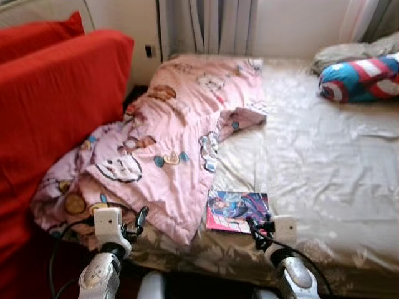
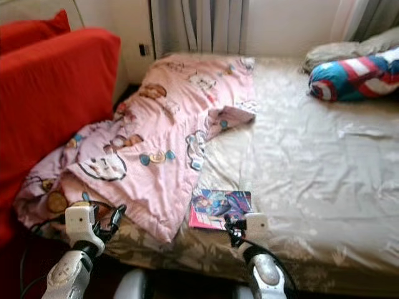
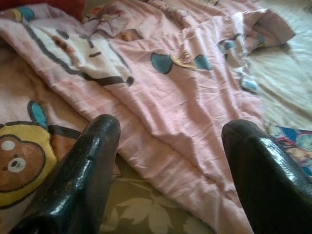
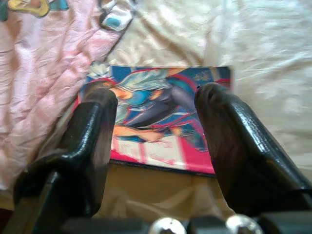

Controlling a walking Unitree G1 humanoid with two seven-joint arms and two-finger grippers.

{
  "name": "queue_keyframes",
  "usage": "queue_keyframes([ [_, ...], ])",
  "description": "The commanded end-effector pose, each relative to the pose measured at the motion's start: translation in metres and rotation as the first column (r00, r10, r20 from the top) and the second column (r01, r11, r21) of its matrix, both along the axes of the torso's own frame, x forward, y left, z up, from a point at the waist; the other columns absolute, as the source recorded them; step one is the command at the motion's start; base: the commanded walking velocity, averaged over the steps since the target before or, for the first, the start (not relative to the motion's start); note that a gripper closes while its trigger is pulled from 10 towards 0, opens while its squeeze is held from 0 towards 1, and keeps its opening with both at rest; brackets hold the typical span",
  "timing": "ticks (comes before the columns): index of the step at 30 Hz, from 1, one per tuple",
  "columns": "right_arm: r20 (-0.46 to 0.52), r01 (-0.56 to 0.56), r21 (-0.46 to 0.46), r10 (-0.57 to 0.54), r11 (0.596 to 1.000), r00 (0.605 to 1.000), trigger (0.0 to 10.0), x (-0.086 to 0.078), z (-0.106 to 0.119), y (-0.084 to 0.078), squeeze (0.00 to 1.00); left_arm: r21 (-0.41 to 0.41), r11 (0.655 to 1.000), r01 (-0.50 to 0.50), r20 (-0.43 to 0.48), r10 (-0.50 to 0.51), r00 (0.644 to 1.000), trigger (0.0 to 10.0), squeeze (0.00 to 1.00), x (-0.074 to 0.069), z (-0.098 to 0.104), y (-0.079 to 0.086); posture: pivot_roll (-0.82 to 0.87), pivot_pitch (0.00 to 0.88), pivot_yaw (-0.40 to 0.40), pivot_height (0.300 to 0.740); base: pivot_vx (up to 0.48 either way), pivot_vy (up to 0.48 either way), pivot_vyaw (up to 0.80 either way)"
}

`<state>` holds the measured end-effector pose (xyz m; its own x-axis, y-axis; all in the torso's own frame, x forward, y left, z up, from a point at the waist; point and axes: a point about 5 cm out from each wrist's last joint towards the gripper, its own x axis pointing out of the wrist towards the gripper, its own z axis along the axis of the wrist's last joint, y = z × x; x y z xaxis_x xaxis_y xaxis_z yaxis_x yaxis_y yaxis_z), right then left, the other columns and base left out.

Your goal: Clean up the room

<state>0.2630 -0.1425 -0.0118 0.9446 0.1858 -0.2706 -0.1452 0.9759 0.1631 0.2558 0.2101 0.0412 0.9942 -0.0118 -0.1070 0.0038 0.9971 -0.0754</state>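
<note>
Both pincers hover low at the near edge of the bed (image 1: 324,162). On the right, the right pincer (image 4: 156,114) has its two black fingers spread apart, poised just above a comic book (image 4: 161,122) without touching it. That book lies flat on the beige sheet near the foot edge, its colourful cover up and its left side just beside the hem of a pink blanket (image 1: 181,131). The left pincer (image 3: 170,146) is likewise spread wide and empty, pointing at the lower folds of that blanket.

Printed with cartoon bears and other figures, the blanket lies crumpled across the left half of the bed, from the far edge down to the near left corner, where it bunches and spills over the side. A red sofa (image 1: 56,106) with a red cushion (image 1: 37,34) on top stands against the bed's left side. At the far right corner rest a blue, red and white shield-patterned pillow (image 1: 358,78) and a pale pillow (image 1: 349,53) behind it. Grey curtains (image 1: 206,25) hang by the pale back wall.
</note>
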Motion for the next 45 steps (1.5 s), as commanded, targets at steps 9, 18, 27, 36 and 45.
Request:
queue_keyframes([
  [9,-0.013,-0.016,-0.013,0.016,1.0,1.0,10.0,-0.002,-0.002,0.003,0.0,-0.01,1.0,-0.001,0.001,0.001,1.0,10.0,0.0,0.002,0.002,-0.001,0.0,0.056,-0.004,0.606,0.028,0.0,0.0],
  [18,-0.021,-0.01,-0.015,0.01,1.0,1.0,10.0,-0.003,-0.003,0.004,0.0,-0.008,1.0,-0.004,0.001,0.004,1.0,10.0,0.0,0.002,0.002,0.001,0.0,0.057,-0.004,0.606,0.276,0.0,0.47],
  [27,-0.02,-0.008,-0.013,0.007,1.0,1.0,10.0,-0.002,-0.003,0.003,0.0,-0.009,1.0,-0.001,0.005,0.001,1.0,10.0,0.0,0.003,0.003,0.0,0.0,0.057,-0.005,0.606,0.187,0.0,0.0],
  [36,-0.04,0.226,-0.021,-0.226,0.974,0.973,10.0,-0.002,-0.004,-0.025,0.0,-0.008,1.0,0.003,0.001,-0.003,1.0,10.0,0.0,0.002,0.002,0.0,0.01,0.064,-0.004,0.606,0.0,0.0,0.0],
  [45,-0.107,0.381,0.042,-0.375,0.924,0.921,10.0,-0.008,-0.01,-0.041,0.0,-0.001,1.0,0.014,0.005,-0.014,1.0,10.0,0.0,0.004,0.004,-0.002,0.01,0.097,0.0,0.606,0.0,0.0,0.0],
])
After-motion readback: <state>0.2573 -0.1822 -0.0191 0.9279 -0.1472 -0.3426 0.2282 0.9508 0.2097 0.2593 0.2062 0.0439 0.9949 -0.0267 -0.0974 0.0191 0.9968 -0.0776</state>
